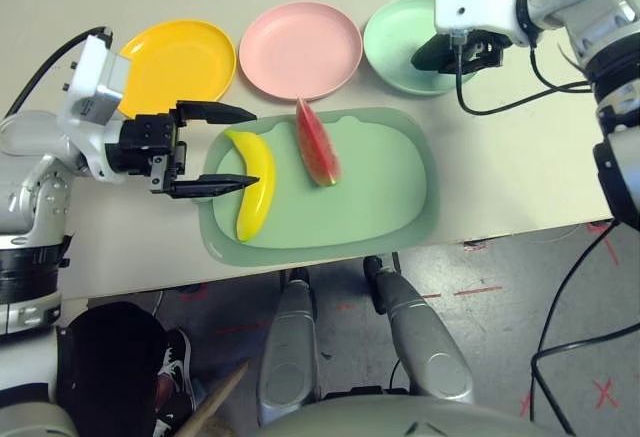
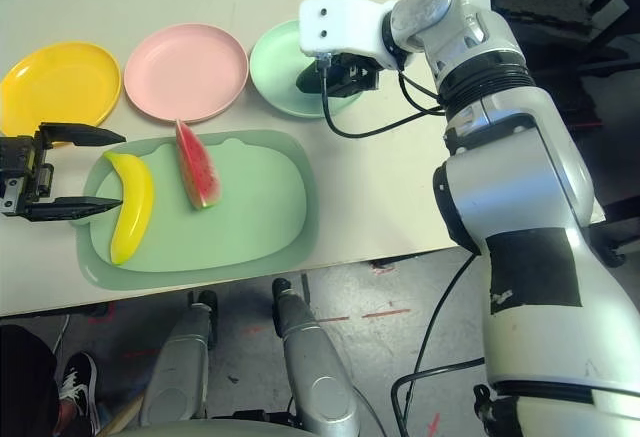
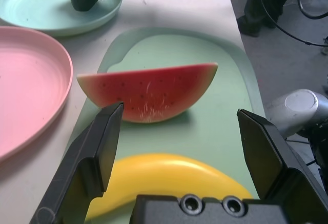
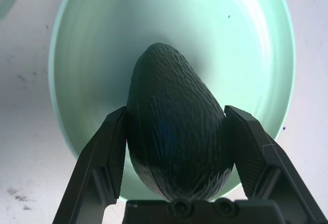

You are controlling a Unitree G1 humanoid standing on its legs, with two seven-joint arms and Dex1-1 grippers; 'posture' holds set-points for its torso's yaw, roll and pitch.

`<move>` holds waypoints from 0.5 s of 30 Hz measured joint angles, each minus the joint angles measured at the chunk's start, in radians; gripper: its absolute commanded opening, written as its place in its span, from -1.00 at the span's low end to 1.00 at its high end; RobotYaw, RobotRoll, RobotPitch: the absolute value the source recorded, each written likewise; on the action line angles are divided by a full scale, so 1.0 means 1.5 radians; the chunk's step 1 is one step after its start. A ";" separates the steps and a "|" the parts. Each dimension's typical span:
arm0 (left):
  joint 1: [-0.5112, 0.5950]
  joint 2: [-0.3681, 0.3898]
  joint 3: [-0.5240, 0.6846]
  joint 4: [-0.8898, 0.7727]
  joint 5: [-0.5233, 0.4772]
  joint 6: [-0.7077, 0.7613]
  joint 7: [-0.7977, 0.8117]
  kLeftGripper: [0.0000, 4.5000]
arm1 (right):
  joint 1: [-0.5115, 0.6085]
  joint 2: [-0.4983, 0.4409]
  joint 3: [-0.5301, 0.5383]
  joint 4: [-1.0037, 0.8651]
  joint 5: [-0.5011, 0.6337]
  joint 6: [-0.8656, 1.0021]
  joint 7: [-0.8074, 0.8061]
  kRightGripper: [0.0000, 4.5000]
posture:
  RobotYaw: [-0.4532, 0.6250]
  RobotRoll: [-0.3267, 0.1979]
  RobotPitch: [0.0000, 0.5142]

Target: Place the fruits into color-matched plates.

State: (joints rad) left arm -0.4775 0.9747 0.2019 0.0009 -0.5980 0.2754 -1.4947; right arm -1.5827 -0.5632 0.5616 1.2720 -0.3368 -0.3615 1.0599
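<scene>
No legible writing; right claw (image 4: 174,131) grips avocado (image 4: 174,121).

No readable text, labels, brands or numbers anywhere. Only marks: red tape crosses on the floor (image 1: 604,393) near the table's near edge, right side, plus red tape strips (image 1: 477,290) under the table edge. They're plain marks, not lettering.

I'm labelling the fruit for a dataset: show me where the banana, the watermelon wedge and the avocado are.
banana (image 1: 256,189), left eye view, middle of its yellow curve.
watermelon wedge (image 1: 316,146), left eye view, red flesh of the cut face.
avocado (image 4: 174,126), right wrist view, centre of its dark pebbly skin.
</scene>
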 measured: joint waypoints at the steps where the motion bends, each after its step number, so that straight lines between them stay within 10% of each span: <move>1: 0.001 0.000 0.000 0.000 0.001 0.000 0.000 1.00 | 0.002 0.000 -0.002 0.001 -0.004 -0.006 0.000 0.87 | -0.19 0.25 0.55; 15: 0.017 0.017 0.000 0.015 0.018 -0.019 -0.018 1.00 | -0.027 -0.002 -0.048 -0.042 -0.006 -0.274 0.084 0.98 | -0.23 0.25 0.50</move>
State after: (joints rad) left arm -0.4522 0.9998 0.2018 0.0228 -0.5710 0.2471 -1.5215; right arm -1.6239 -0.5667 0.4897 1.2094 -0.3462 -0.7731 1.1858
